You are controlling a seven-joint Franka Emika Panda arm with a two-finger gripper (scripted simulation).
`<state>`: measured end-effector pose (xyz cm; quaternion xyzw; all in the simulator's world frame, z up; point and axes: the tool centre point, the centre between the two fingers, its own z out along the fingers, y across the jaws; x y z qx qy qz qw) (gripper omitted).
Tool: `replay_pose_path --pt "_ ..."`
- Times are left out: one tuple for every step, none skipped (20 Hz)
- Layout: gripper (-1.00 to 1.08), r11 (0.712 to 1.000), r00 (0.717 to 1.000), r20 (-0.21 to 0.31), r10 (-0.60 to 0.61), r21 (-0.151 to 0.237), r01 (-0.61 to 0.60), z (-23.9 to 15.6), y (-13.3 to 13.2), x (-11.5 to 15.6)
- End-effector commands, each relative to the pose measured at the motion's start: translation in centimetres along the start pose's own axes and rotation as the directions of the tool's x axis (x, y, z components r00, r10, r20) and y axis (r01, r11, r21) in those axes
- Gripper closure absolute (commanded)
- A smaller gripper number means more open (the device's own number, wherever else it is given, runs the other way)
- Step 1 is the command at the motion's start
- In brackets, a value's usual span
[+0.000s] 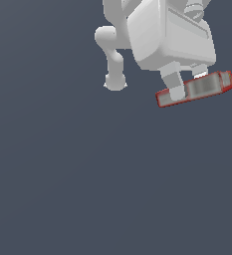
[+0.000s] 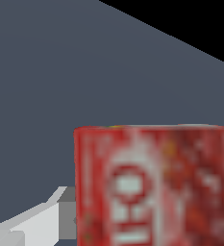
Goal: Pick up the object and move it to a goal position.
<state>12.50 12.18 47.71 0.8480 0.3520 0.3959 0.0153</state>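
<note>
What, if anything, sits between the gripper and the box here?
Nothing visible. The gripper is already closed on the box, one finger across its grey side. Around them both views show only bare grey surface; no goal marker is visible.

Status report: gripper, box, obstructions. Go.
Gripper shut on the red box. Box tilted, narrow side showing in the exterior view. Nothing seen in the way.

White arm (image 1: 137,30) aloft, jaws (two pale fingers (image 1: 173,82)) pointing downward, closed.
</note>
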Motion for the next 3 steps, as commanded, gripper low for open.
replay_pose_path --pt "1.08 1.0 1.0 -0.007 -0.002 0.0 0.002 -0.3 0.04 0.23" --pt "1.08 1.0 1.0 -0.007 -0.002 0.0 0.002 -0.3 0.05 0.2" --pt "1.08 1.0 1.0 -0.006 -0.001 0.0 0.001 -0.27 0.05 0.17"
